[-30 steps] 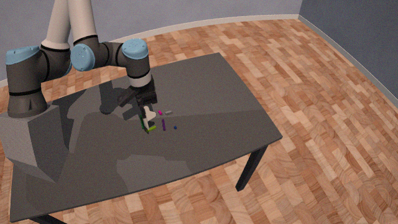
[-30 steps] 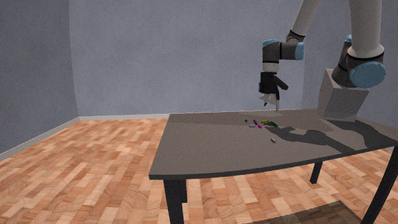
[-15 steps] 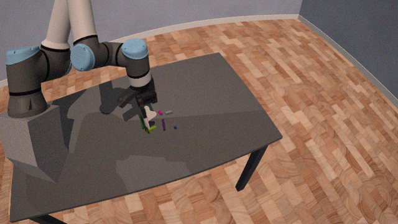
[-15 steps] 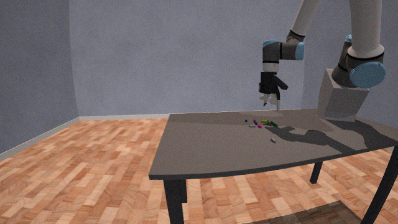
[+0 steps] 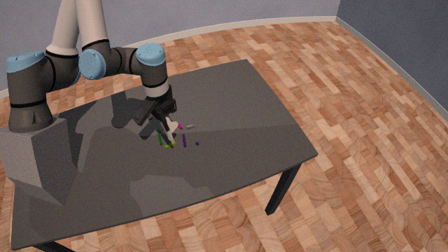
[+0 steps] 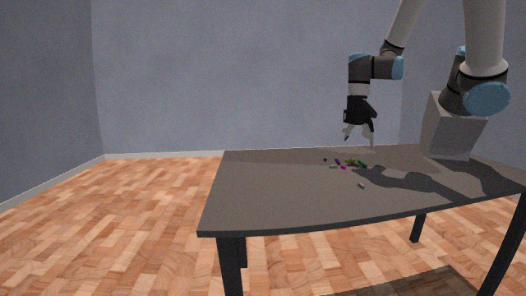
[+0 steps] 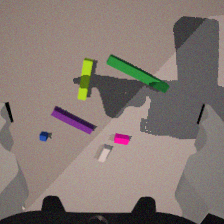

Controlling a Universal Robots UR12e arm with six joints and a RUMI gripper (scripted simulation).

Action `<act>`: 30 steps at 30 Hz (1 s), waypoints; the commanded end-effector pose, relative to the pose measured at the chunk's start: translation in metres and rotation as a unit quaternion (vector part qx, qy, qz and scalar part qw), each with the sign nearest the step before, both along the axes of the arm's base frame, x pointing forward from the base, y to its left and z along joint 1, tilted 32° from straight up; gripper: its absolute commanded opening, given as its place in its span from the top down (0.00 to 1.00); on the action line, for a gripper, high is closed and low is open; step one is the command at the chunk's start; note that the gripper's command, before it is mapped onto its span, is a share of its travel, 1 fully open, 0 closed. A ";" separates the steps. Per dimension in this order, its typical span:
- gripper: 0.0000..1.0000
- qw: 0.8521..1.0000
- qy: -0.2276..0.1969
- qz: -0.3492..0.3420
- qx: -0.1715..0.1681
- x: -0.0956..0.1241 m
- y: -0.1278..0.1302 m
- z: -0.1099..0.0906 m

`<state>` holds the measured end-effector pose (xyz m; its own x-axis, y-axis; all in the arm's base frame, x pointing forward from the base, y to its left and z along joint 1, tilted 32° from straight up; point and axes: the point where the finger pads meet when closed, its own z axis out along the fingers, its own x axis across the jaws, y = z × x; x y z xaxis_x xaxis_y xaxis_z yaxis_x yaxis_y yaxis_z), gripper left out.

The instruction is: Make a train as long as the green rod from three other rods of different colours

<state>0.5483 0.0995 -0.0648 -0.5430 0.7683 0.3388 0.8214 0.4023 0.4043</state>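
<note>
My gripper is open and empty, hanging above the cluster of rods on the dark table. The green rod lies flat under it. The lime rod lies close to one end of the green rod, at an angle to it. The purple rod, the blue rod, the magenta rod and a grey rod lie apart from each other nearby.
A second grey rod lies alone, away from the cluster; the gripper hides it in the top view. The arm's grey pedestal stands on one end of the table. The arm casts shadows across the rods.
</note>
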 end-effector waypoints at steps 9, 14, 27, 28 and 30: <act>0.00 0.982 -0.094 0.161 -0.030 0.000 -0.001 -0.001; 0.00 0.964 -0.132 0.227 -0.043 0.000 -0.001 -0.001; 0.00 0.901 -0.215 0.369 -0.072 0.002 0.001 -0.001; 0.00 0.894 -0.222 0.382 -0.075 0.002 0.001 -0.001; 0.00 0.880 -0.236 0.405 -0.080 0.002 0.001 -0.001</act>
